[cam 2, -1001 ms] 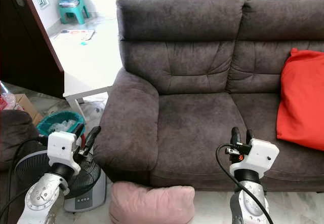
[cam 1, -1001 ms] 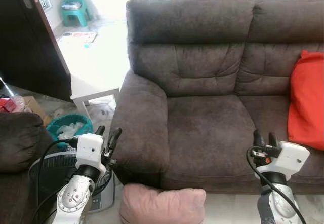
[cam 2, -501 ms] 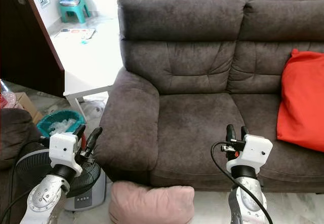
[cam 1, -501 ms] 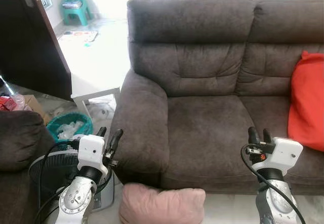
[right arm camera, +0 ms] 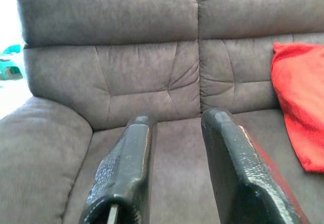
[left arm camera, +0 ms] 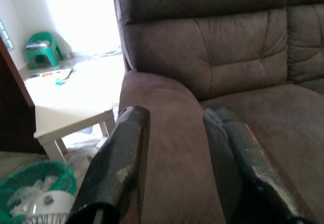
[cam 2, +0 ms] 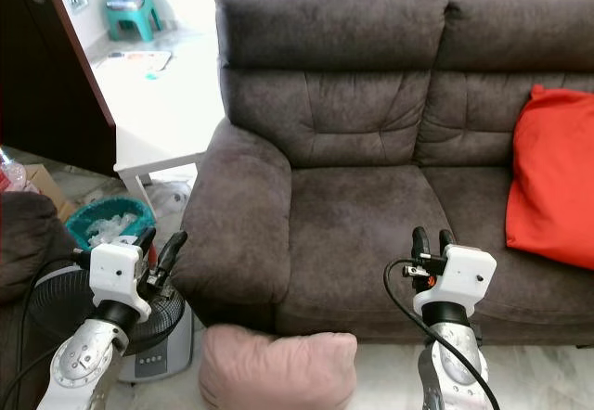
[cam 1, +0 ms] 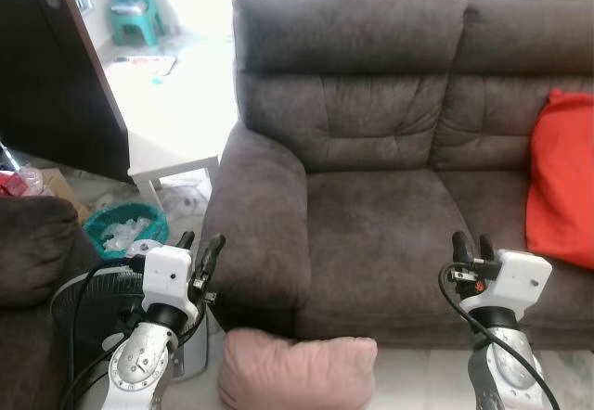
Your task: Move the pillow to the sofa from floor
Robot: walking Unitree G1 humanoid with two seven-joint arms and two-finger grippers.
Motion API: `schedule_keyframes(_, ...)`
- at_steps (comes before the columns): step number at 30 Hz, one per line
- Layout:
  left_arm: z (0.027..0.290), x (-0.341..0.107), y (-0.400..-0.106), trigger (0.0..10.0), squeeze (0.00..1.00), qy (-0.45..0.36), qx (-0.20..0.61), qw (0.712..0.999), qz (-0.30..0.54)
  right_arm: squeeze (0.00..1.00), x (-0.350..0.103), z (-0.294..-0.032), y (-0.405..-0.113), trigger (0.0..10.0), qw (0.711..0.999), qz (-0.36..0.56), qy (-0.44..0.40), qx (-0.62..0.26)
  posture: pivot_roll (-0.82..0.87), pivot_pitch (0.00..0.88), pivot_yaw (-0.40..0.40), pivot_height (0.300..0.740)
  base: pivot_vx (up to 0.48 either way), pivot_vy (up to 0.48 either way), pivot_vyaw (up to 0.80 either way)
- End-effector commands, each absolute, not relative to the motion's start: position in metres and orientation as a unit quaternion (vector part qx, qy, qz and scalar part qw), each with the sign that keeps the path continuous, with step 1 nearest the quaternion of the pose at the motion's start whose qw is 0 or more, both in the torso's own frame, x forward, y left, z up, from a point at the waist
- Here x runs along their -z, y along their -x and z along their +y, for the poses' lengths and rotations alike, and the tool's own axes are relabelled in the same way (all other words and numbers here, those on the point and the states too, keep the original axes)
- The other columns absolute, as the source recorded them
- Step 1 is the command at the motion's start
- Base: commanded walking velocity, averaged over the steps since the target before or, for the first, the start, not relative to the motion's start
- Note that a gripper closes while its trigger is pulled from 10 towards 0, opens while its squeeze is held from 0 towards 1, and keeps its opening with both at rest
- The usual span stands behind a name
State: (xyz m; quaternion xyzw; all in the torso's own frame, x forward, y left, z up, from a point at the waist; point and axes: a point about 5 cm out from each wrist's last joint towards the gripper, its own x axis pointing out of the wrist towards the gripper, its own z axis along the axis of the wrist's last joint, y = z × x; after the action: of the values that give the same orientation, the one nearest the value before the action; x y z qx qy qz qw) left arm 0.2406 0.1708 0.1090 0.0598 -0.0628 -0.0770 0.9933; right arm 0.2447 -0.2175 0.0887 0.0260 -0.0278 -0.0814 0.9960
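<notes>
A pale pink pillow [cam 1: 297, 369] lies on the floor against the front of the dark brown sofa [cam 1: 380, 215], below its left armrest. My left gripper [cam 1: 199, 247] is open, held up beside the armrest, above and left of the pillow. My right gripper [cam 1: 472, 247] is open too, raised in front of the seat cushion, up and to the right of the pillow. Both wrist views look along empty fingers [left arm camera: 119, 158] [right arm camera: 124, 171] at the sofa back.
A red cushion [cam 1: 560, 178] leans at the sofa's right end. A floor fan [cam 1: 102, 322] stands by my left arm, with a teal basket [cam 1: 125, 231] and a white low table [cam 1: 172, 146] behind it. Another dark seat [cam 1: 32, 252] is at far left.
The view has shifted slightly, so the pillow shows a bit more. My right gripper has drifted a little left. Both grippers stay open and empty.
</notes>
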Motion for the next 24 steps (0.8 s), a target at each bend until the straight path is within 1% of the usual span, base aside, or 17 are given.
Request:
schedule_keyframes(1,0.1702,-0.1065,-0.2403,10.0,0.00,-0.059,0.077,0.994,-0.057,0.00,-0.0902,-0.2144,-0.2450,10.0,0.997,-0.029,-0.023,0.068,0.16,0.000,-0.034,0.610,0.000,0.000,0.00)
schedule_keyframes(5,0.1696,-0.1055,-0.2405,10.0,0.00,-0.059,0.073,0.994,-0.055,0.00,-0.0908,-0.2116,-0.2468,10.0,0.998,-0.027,-0.012,0.057,0.16,0.000,-0.040,0.610,0.000,0.000,0.00)
schedule_keyframes(13,0.1703,-0.1035,-0.2404,10.0,0.00,-0.057,0.067,0.995,-0.049,0.00,-0.0907,-0.2099,-0.2484,10.0,0.998,-0.025,-0.017,0.048,0.17,0.000,-0.049,0.610,0.000,0.000,0.00)
schedule_keyframes(24,0.1708,-0.1011,-0.2401,10.0,0.00,-0.056,0.055,0.996,-0.044,0.00,-0.0912,-0.2090,-0.2503,10.0,0.999,-0.021,-0.015,0.038,0.17,0.021,-0.063,0.610,0.000,0.000,0.00)
